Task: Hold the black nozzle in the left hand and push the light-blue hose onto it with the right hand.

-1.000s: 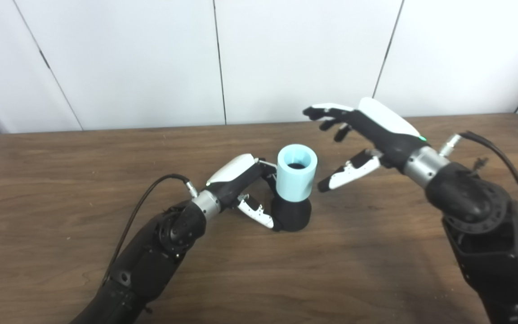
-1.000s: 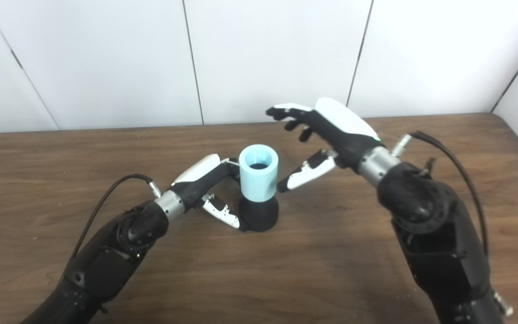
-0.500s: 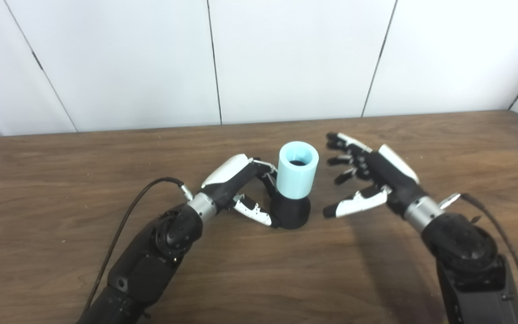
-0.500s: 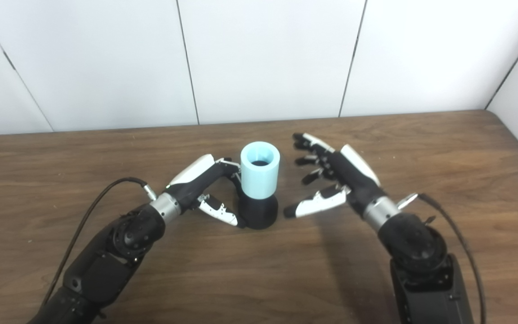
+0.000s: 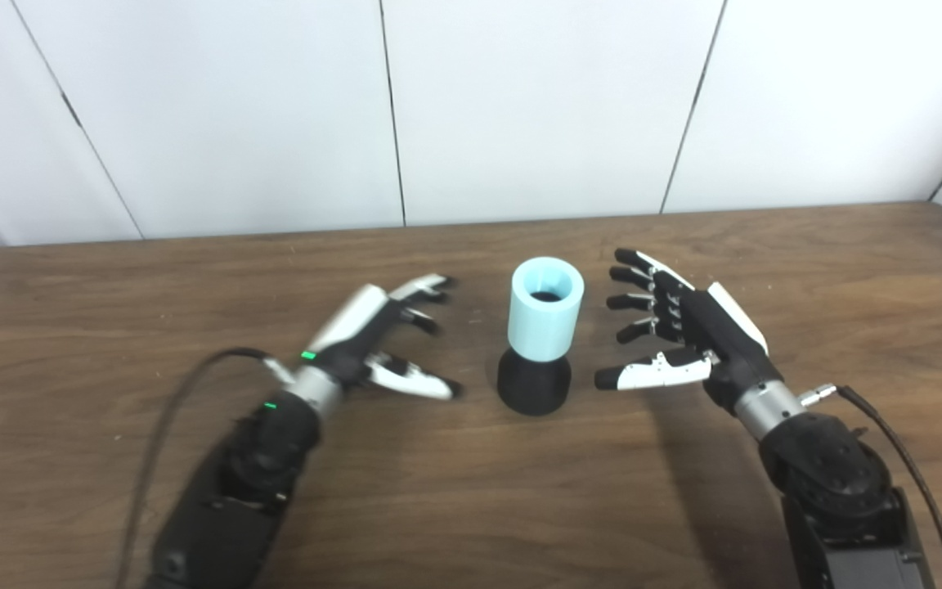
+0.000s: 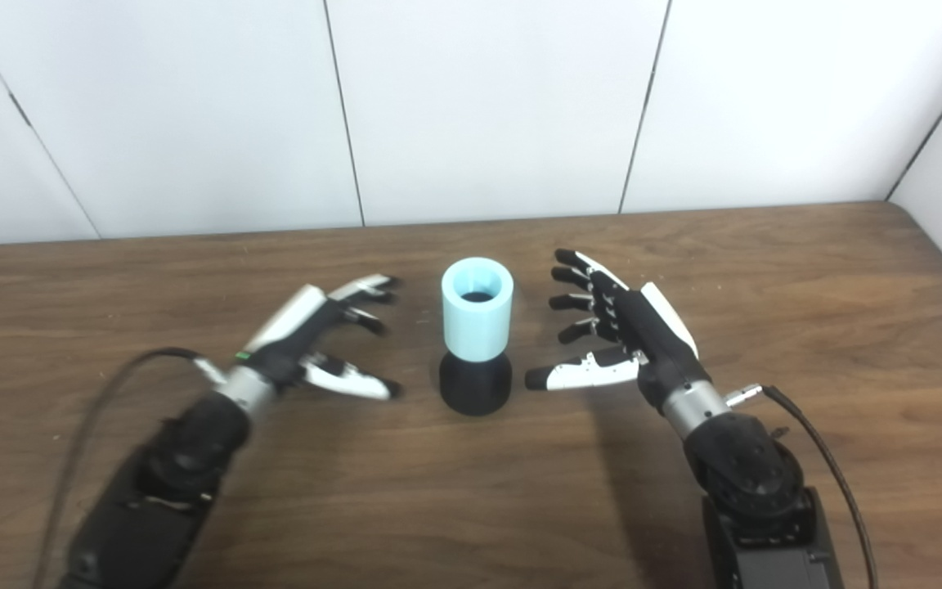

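On the brown wooden table (image 5: 111,458), I have both of the robot's hands standing off from the assembly at its middle: the light-blue hose (image 5: 545,307) sits upright on the black nozzle (image 5: 533,382), which rests base-down on the wood. The right hand (image 5: 684,331), just to the right of the nozzle, has its fingers spread and its thumb pointing at the joint, touching nothing. The left hand (image 5: 373,339), a little farther off on the nozzle's left, is likewise spread and empty. With neither hand gripping, I judge the stack stands on its own, and how deep the hose is seated I cannot tell. The risk from here is a stray thumb or fingertip clipping the tall hose while either hand moves, tipping the narrow-based pair over or knocking the hose askew.
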